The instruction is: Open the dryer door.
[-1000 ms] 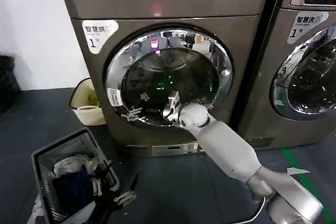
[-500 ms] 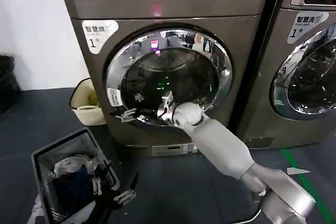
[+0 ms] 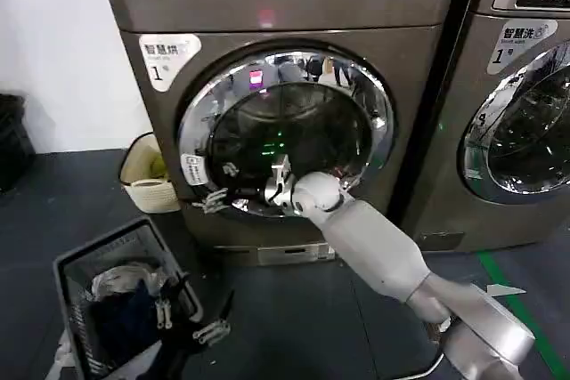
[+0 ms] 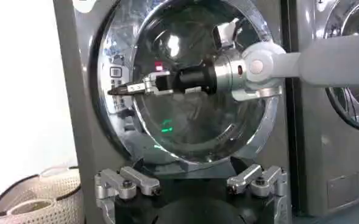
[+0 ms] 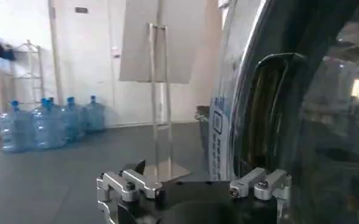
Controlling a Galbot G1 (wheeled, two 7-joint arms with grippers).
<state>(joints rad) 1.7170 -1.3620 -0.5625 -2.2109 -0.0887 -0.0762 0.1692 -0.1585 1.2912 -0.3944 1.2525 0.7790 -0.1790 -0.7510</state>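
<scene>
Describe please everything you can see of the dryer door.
The dryer door is a large round porthole with a shiny chrome rim, dark domed glass and a small white sticker on the rim's left side. It sits in the front of the grey-brown machine. The right gripper reaches across the glass to the rim's left edge, near the sticker.

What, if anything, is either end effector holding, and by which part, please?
Nothing is visibly gripped: the right end effector, open, sits at the dryer door's left rim. The left end effector holds nothing.
</scene>
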